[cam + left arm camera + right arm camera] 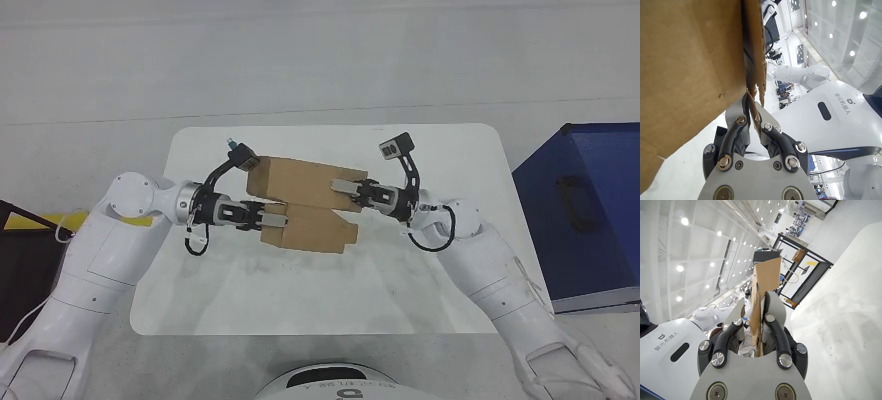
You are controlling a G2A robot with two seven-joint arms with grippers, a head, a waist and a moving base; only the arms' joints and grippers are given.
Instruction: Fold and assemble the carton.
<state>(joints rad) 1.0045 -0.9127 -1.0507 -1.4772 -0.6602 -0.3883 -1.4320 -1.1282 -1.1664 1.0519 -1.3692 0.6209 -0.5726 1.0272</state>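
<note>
- Left gripper sits closest to the lens in the left wrist view, fingers pinched tight on a torn, ragged cardboard edge of the carton.
- Top view: left gripper meets the carton at its left end, on the lower-left corner of the brown body.
- Right gripper has its fingers still open, closing around a thin flap of the carton; the flap stands edge-on between them.
- Top view: right gripper is closing on the carton's right side, facing the left gripper across the cardboard.
- Carton is brown corrugated board, partly folded, in two offset sections, over the middle of the table and somewhat nearer its far edge.
- The carton is held up in the air, well clear of the table.
- Table is white with rounded corners.
- Blue bin stands on the floor just past the table's right edge.
</note>
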